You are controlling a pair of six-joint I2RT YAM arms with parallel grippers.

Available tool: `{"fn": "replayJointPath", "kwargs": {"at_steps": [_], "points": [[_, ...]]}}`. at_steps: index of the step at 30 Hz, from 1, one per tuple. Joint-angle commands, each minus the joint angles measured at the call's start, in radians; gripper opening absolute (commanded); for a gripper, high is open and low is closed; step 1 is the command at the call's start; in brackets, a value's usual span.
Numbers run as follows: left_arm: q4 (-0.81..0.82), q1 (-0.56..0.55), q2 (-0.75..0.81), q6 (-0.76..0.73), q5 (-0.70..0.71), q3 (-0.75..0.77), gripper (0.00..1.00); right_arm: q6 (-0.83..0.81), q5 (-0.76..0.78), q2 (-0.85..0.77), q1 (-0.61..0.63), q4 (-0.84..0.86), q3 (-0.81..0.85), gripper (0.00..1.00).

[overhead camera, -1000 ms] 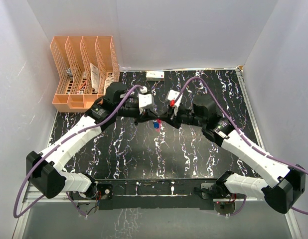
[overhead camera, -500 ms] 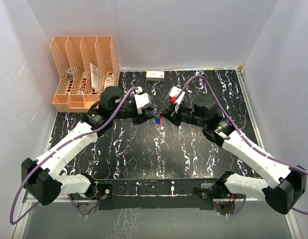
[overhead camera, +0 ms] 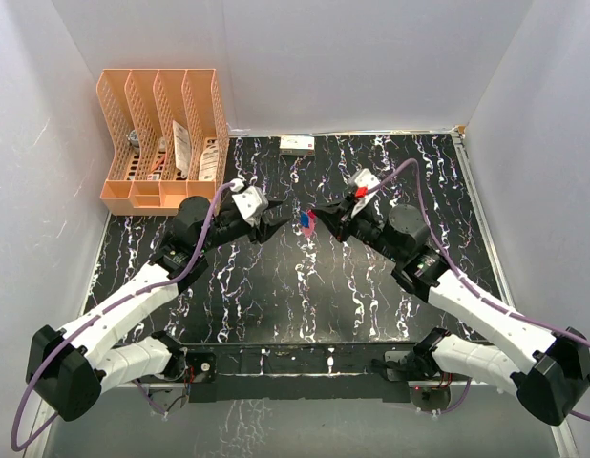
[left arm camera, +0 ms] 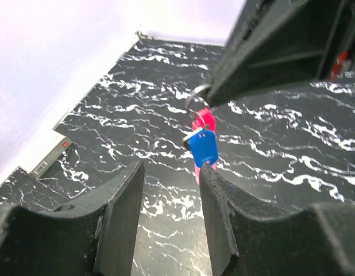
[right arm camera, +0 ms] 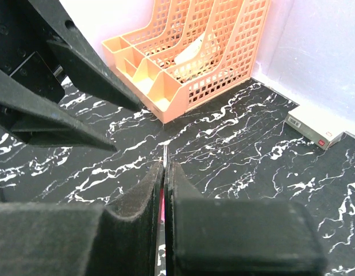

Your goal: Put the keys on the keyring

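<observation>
Left gripper (left arm camera: 172, 169) jaws apart; right gripper (right arm camera: 165, 168) pinched closed; tips facing.

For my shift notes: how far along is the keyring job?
Done: the blue key appears to hang from the keyring. In hand: the right pincer is shut on the keyring; the left pincer is open, holding nothing. Left: possibly the silvery key, which I cannot make out.

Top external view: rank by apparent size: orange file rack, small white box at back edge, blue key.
1. Orange file rack, by far largest.
2. Small white box.
3. Blue key, smallest, even hanging raised, nearer the camera.
</observation>
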State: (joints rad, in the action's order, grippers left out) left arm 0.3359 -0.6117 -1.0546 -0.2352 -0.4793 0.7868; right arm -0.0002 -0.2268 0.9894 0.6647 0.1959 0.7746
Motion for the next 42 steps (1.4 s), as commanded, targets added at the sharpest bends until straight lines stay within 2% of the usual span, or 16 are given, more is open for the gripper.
{"fn": "replayJointPath", "kwargs": {"at_steps": [1,12,25,42], "points": [[0.232,-0.003,0.006,0.104,0.044,-0.025,0.43,0.111,0.043,-0.039,-0.004,0.334,-0.085,0.0],[0.336,-0.006,-0.024,0.167,-0.032,-0.032,0.42,0.162,0.064,-0.054,-0.004,0.783,-0.27,0.0],[0.357,-0.045,-0.049,0.162,-0.072,-0.018,0.41,0.191,0.052,0.031,-0.004,0.858,-0.239,0.0],[0.376,-0.121,-0.085,0.12,0.02,0.009,0.4,0.193,0.047,0.034,-0.004,0.867,-0.236,0.0]]}}
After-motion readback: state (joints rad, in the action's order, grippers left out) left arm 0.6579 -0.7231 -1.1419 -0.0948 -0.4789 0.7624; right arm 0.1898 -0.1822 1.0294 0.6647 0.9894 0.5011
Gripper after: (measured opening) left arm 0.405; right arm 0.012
